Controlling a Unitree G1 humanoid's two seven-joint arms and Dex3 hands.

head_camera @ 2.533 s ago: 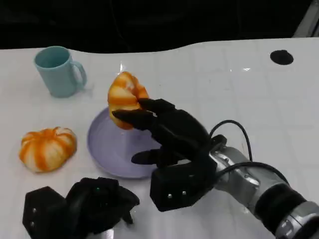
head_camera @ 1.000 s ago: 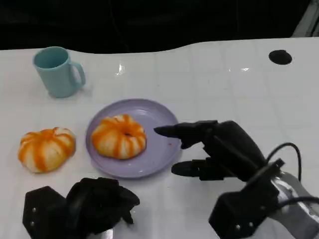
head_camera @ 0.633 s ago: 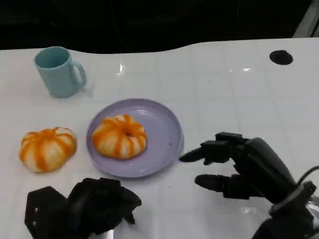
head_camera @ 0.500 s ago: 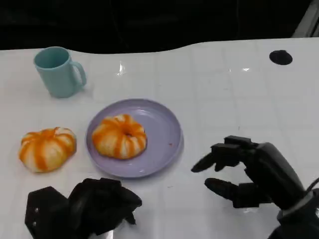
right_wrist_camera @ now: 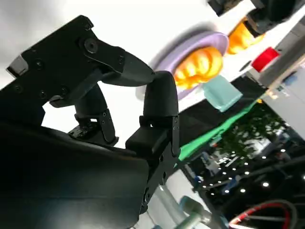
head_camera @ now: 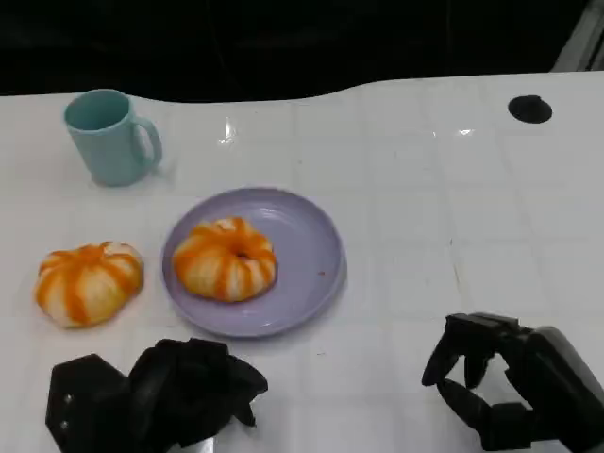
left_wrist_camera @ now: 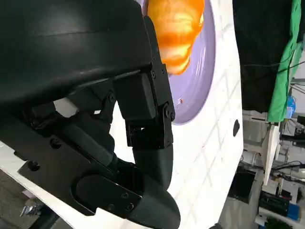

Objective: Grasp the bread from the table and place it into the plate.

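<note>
The bread point(head_camera: 226, 259) lies on the left part of the purple plate point(head_camera: 307, 248). My right hand point(head_camera: 514, 392) is near and right of it, fingers loosely curled, empty. My left hand point(head_camera: 156, 396), curled closed, holds nothing.

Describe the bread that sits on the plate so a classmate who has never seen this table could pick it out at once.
Start at the white table and find the round lilac plate near its middle. The bread on the plate is a pumpkin-shaped bun with orange and cream stripes. Its near-twin, the other bun, lies on the bare table beside the plate, below the teal mug.
</note>
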